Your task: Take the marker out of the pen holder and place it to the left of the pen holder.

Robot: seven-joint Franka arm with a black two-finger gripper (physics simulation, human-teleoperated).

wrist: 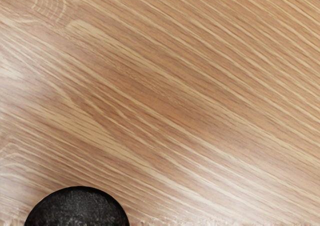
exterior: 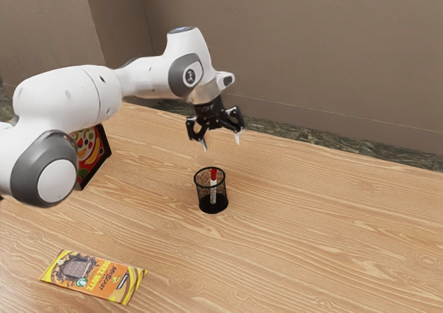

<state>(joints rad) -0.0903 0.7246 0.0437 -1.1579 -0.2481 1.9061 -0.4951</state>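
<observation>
1. Exterior view: the arm (exterior: 66,95), cut off at the exterior view's left, partly hides a colourful dark-edged panel (exterior: 90,150).
2. The marker (exterior: 213,184) stands red end up inside the mesh pen holder (exterior: 206,205).
3. The gripper (exterior: 221,142), higher up, is empty, fingers spread apart.
4. Wrist view: a dark rounded shape (wrist: 77,208) is cut off, unidentifiable.

Soft light; pale glare on tabletop (wrist: 220,173), wrist view.

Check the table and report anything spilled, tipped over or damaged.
Nothing stands out: the pen holder is upright with the marker inside, and the yellow-orange packet lies flat. The dark-edged item is partly hidden by my arm.
</observation>
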